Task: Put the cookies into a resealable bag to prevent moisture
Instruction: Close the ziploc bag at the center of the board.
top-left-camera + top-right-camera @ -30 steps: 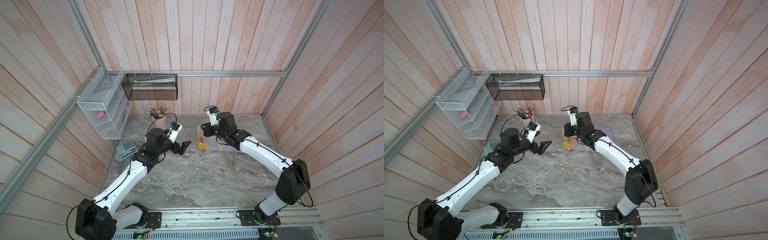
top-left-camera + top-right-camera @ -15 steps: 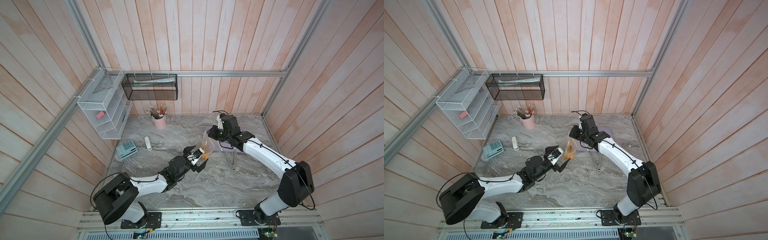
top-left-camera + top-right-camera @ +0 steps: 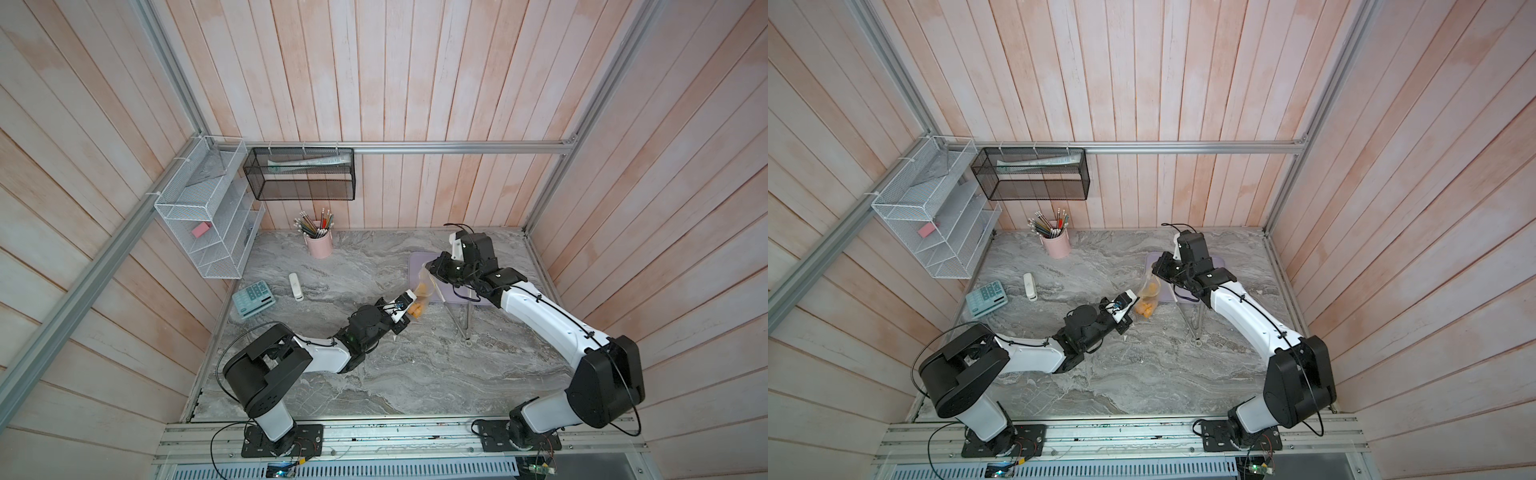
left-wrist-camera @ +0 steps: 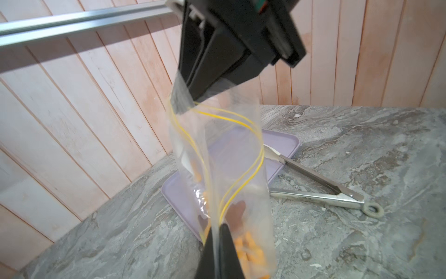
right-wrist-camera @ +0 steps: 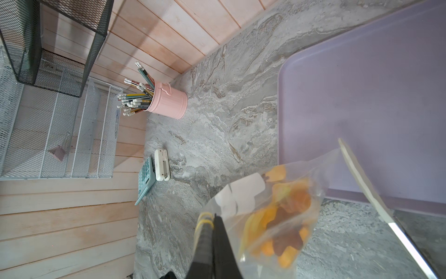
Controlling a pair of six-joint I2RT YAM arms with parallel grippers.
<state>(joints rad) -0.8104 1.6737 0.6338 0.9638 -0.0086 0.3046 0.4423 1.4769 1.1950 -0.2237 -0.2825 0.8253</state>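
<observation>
The cookies [image 4: 251,251] are lying heaped at the bottom of the bag [image 4: 231,157], orange ones with a few brown among them, so the emptying looks to be what is left. The bag is hanging slanted over the worktop [image 3: 395,365], just off the near left corner of the lilac tray [image 4: 284,145]; whether its bottom is touching the stone cannot be told. The right gripper [image 4: 185,96] is clamping the bag's top corner from above, jaws shut on the plastic, most likely carrying the weight and keeping the mouth up so nothing is spilling. The left gripper [image 4: 218,227] is reaching in low and pinching the other end of the yellow seal strip [image 4: 261,154], jaws closed on it. Between the two grips the yellow lines are bowing apart, so the mouth is gaping. The tongs [image 4: 313,195] are lying unused, one tip on the tray's edge. The pencil cup [image 3: 319,245] and calculator [image 3: 253,298] are sitting well clear, toward the back and left edges
</observation>
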